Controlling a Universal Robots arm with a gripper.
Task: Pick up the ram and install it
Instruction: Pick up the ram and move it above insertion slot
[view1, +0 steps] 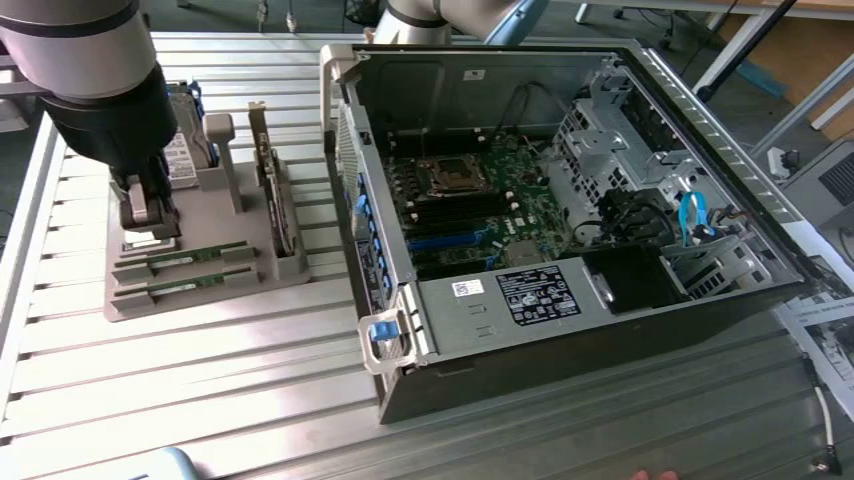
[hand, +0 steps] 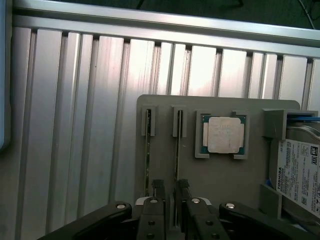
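Wrist view: the gripper (hand: 170, 189) is seen lowered over the grey holder (hand: 220, 185). Its fingers (hand: 159, 192) stand apart, one on either side of the ram (hand: 176, 150).
Ram: it is set on edge in a slot of the holder and is not yet lifted. A second stick (hand: 147, 160) is seated in the neighbouring slot, just beside it.
Step in hand: this is judged to be the approach for the pick. Nothing is clamped, and no installing has been done.
Demand of the grip: the fingers would have to be kept centred on the thin board and square to it. It could then be pinched on both faces and drawn straight out of its slot.
Edges: one finger stands in the narrow gap between the two sticks, where little room is left. The processor (hand: 224, 134) lies in its own pocket near the other finger, and the hard drive (hand: 297, 170) is farther off.
Open room: in the exterior view, free space is seen above the holder. The computer case (view1: 350, 120) lies open towards the exterior view's right.
Obstacle: the case's raised wall stands between the holder and the memory slots (view1: 461, 208), so it would have to be cleared from above.
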